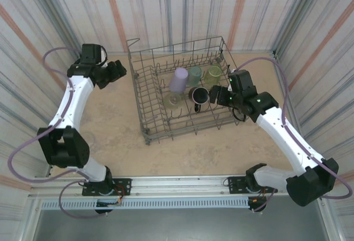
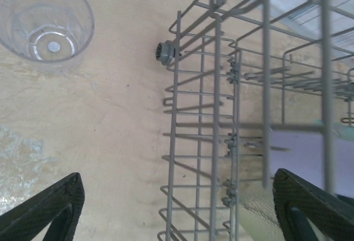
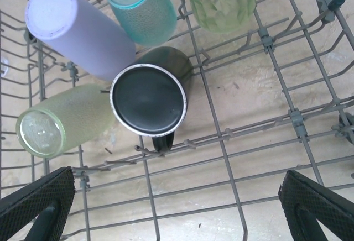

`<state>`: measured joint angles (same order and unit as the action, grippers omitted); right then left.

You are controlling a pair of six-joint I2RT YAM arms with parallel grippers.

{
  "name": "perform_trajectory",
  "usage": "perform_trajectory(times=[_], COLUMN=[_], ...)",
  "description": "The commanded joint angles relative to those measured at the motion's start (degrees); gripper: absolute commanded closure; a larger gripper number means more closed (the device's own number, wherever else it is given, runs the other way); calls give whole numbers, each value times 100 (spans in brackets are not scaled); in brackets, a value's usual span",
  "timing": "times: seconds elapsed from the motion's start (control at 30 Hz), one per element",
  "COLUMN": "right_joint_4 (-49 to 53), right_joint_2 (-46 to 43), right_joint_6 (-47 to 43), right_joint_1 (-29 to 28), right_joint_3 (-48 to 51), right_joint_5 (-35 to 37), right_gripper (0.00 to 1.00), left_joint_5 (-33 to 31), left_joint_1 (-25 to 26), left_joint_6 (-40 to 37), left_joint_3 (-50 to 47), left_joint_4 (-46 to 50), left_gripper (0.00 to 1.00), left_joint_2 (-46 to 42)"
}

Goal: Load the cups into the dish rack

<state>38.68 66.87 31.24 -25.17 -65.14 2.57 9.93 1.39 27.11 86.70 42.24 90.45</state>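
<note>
Right wrist view has the right tool (image 3: 177, 208) spread wide and holding nothing, hanging over the dish rack (image 3: 298, 119) just above the dark cup (image 3: 148, 100). That cup sits bottom-up, crammed against the lavender cup (image 3: 77, 28), the teal cup (image 3: 141, 6) and a yellow-green cup (image 3: 55, 122), all leaning on each other. Honestly that cluster looks like the weak spot. If the tool dips or swings sideways it could bump the dark one and tip the whole bunch, or a finger could hook a tine. Over on the left wrist camera, the left tool (image 2: 177, 208) is spread and empty too. It hangs outside the rack's side wall, with both fingers over the bare surface (image 2: 110, 114). Dropping straight down from there would probably land it on the surface beside the wall. The clear cup (image 2: 47, 20) stands upright on the surface outside the rack, apart from the wall. It looks light and slick, so an off-centre pinch might squirt it away.
</note>
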Motion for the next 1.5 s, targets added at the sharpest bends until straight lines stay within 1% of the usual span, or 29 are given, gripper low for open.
perform_trajectory(times=[0.0, 0.03, 0.13, 0.23, 0.33, 0.53, 0.6, 0.7, 0.8, 0.9, 0.97, 1.17, 1.23, 1.47], right_joint_4=[-96, -106, -156, -215, -272, -343, -352, -361, -378, -404, -413, -396, -392, -377], right_joint_2=[-179, -179, -174, -148, -131, -74, -53, -31, -17, -7, -6, -68, -119, -248], right_joint_6=[-163, -179, -212, -233, -263, -299, -307, -322, -329, -316, -299, -257, -232, -111], right_joint_1=[109, 142, 259, 395, 523, 740, 783, 822, 846, 856, 856, 863, 856, 847], right_joint_3=[119, 138, 202, 259, 296, 353, 356, 356, 377, 388, 389, 377, 384, 400], right_joint_5=[-202, -242, -292, -396, -502, -657, -679, -704, -718, -743, -758, -767, -790, -985], right_gripper=[1, 1, 1, 1, 1, 1, 1, 1, 1, 1, 1, 1, 1, 1], left_joint_5=[-205, -288, -522, -523, -696, -928, -939, -958, -971, -1041, -1107, -1213, -1220, -1193], left_joint_1=[-97, -110, -151, -239, -253, -270, -269, -276, -274, -278, -277, -276, -278, -274], left_joint_6=[-226, -294, -389, -423, -533, -693, -732, -760, -762, -797, -829, -855, -857, -896], left_joint_3=[363, 463, 771, 1106, 1561, 2377, 2586, 2796, 2863, 2904, 2969, 3092, 3082, 2958], left_joint_4=[142, 152, 174, 168, 253, 571, 652, 733, 742, 757, 810, 938, 949, 1080], left_gripper=[15, 17, 19, 27, 35, 38, 43, 45, 46, 52, 60, 94, 100, 100], left_joint_2=[418, 558, 1006, 1423, 1903, 2779, 3103, 3424, 3625, 3784, 3875, 3940, 3861, 3518])
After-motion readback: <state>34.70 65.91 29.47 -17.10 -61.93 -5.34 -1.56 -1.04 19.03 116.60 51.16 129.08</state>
